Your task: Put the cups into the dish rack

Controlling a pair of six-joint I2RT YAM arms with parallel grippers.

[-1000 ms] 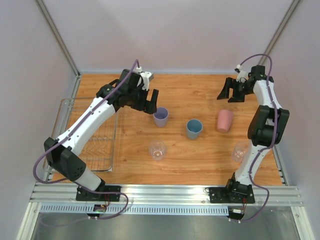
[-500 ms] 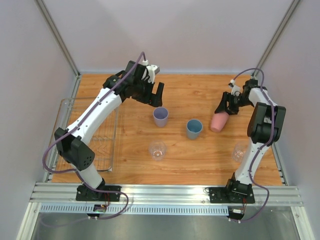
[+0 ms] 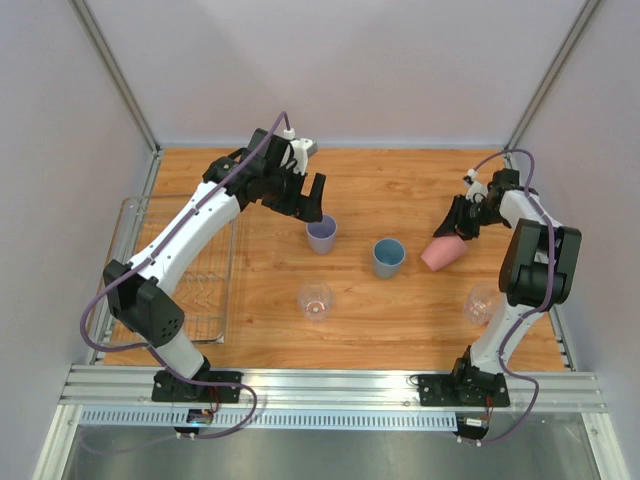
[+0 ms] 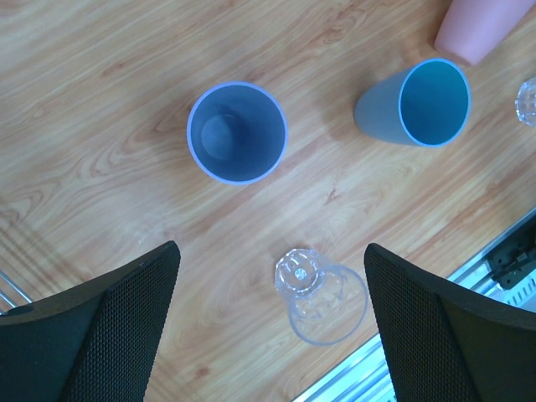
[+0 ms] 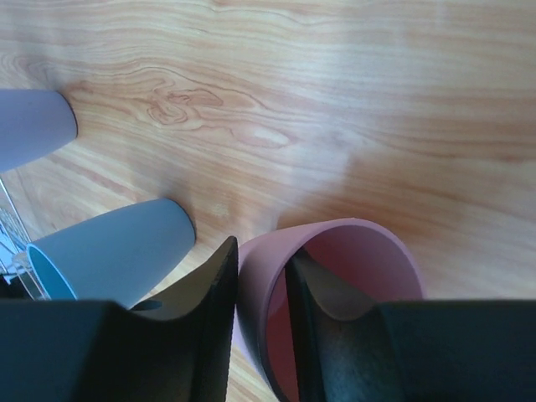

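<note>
Right wrist only: jaws straddle pink cup (image 5: 368,260) rim.

Your left arm (image 3: 200,225) reaching forward and inward, left end effector (image 3: 313,203) facing down, fingers (image 4: 100,335) spread wide, your right arm (image 3: 535,262) bent sharply at the elbow, wrist dipped low, right end effector (image 3: 452,228) with fingers (image 5: 205,335) pinched narrow.

Matt pink cup (image 5: 360,260), probably plastic, wood-grain table (image 3: 400,190)
</note>
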